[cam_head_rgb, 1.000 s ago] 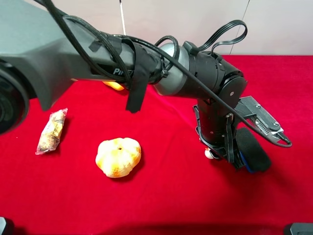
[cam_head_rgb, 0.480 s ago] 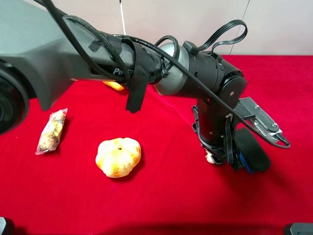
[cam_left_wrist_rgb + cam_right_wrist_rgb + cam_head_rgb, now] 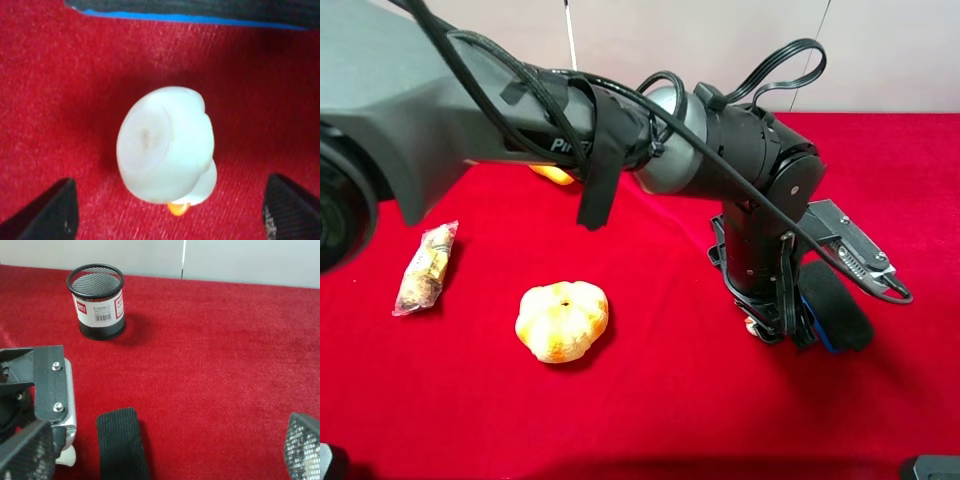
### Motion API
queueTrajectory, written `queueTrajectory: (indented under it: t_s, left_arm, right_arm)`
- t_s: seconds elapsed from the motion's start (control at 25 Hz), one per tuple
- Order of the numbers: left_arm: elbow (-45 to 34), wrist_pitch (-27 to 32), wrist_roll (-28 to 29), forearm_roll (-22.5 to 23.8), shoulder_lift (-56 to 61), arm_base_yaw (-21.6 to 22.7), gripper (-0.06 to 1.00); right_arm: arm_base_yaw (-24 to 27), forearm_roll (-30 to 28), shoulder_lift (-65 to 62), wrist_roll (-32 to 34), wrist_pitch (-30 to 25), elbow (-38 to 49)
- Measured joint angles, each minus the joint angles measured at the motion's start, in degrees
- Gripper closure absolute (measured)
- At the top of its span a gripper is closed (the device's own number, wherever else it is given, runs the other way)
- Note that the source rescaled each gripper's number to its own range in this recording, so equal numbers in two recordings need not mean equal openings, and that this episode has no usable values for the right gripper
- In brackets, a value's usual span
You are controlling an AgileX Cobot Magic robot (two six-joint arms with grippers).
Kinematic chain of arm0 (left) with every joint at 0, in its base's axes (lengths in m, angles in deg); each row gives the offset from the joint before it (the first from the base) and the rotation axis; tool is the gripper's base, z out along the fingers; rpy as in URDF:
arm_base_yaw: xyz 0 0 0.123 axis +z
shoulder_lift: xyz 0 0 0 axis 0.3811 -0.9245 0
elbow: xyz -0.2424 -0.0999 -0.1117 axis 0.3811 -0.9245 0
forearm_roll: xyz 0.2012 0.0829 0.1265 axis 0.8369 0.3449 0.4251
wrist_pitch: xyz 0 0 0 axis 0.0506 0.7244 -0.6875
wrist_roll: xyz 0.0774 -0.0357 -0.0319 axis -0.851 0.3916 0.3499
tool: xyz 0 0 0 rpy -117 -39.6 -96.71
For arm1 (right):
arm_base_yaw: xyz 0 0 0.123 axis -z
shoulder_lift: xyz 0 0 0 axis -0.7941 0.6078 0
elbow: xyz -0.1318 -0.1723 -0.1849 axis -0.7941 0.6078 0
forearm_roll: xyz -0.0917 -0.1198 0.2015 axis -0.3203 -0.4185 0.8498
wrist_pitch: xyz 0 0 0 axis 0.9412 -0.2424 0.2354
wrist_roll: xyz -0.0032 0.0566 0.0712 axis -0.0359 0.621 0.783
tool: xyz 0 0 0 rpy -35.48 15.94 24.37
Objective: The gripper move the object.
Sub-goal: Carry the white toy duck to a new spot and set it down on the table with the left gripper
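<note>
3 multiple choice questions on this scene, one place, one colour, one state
1. Where is the white mushroom piece? A) between the left gripper's fingertips B) inside the mesh cup C) on the pumpkin
2. What colour is the cloth? A) green B) red C) blue
3. Left gripper's jaws? A) shut B) open C) out of view
Answers: 1 A, left wrist view shows it between both tips; 2 B, red in every view; 3 B, gaps either side of the piece.

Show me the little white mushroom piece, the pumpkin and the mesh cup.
white mushroom piece (image 3: 165, 145), left wrist view, on its cap.
pumpkin (image 3: 562, 320), exterior high view, middle of its top.
mesh cup (image 3: 97, 307), right wrist view, on its label.
</note>
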Motion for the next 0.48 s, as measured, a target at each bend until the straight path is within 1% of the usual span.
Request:
queueTrajectory:
  t_s: [0.2,0.32,0.48]
  left_arm:
    - [0.0,1.1,0.0,0.0,1.8,0.0,0.31]
    - [0.6,2.8,0.0,0.0,3.0,0.0,0.28]
    - [3.3,7.3,0.2,0.1,3.6,0.1,0.26]
  right_arm:
    - [0.0,0.0,0.0,0.0,0.0,0.0]
    - [0.0,0.0,0.0,0.0,0.0,0.0]
    - [0.0,0.0,0.0,0.0,0.0,0.0]
